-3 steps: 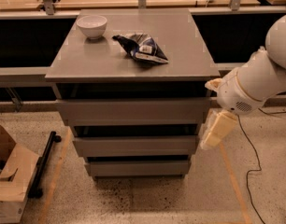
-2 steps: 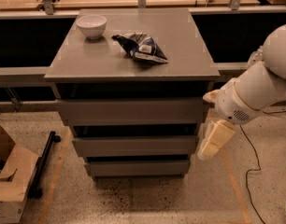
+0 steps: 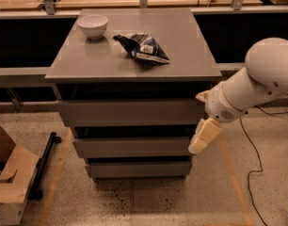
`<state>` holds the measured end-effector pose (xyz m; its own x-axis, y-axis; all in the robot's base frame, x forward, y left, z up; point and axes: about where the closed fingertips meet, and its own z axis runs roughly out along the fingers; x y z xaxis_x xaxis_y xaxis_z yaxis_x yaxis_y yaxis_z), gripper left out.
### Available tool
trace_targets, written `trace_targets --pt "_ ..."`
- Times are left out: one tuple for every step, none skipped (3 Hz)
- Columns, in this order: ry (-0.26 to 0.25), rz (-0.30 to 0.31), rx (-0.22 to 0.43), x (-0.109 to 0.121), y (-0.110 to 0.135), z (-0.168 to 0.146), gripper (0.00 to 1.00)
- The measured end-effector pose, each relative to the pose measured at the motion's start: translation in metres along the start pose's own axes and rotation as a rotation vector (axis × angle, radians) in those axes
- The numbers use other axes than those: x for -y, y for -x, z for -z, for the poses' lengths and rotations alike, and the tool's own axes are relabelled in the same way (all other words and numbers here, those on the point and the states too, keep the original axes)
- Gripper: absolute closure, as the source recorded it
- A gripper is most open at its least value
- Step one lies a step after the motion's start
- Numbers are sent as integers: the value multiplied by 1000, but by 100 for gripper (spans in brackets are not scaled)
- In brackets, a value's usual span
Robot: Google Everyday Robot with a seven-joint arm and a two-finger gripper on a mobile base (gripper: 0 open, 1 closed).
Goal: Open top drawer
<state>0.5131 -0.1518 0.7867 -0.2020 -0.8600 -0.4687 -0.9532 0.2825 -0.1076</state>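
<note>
The grey cabinet has three stacked drawers. The top drawer (image 3: 132,111) is the widest, with a plain flat front, and sits just under the grey tabletop (image 3: 87,62). Two narrower drawer fronts lie below it, the middle one (image 3: 130,146) and the bottom one (image 3: 137,168). My gripper (image 3: 202,137) hangs from the white arm at the cabinet's right side, pointing down, at about the height of the tabletop. It holds nothing that I can see.
A white bowl (image 3: 92,25) and a dark crumpled snack bag (image 3: 143,47) lie on the tabletop. A cardboard box (image 3: 10,178) stands on the floor at the left beside a black bar (image 3: 43,166). A cable (image 3: 252,159) runs over the floor at the right.
The arm and gripper have drifted slightly left and down, closer to the cabinet's right side. The drawers, bowl and bag have not moved.
</note>
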Motion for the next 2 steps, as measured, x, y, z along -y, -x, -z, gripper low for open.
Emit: trace_targets --pt "-53 20 31 40 2 -9 0" --pt "-76 43 52 74 3 -18 0"
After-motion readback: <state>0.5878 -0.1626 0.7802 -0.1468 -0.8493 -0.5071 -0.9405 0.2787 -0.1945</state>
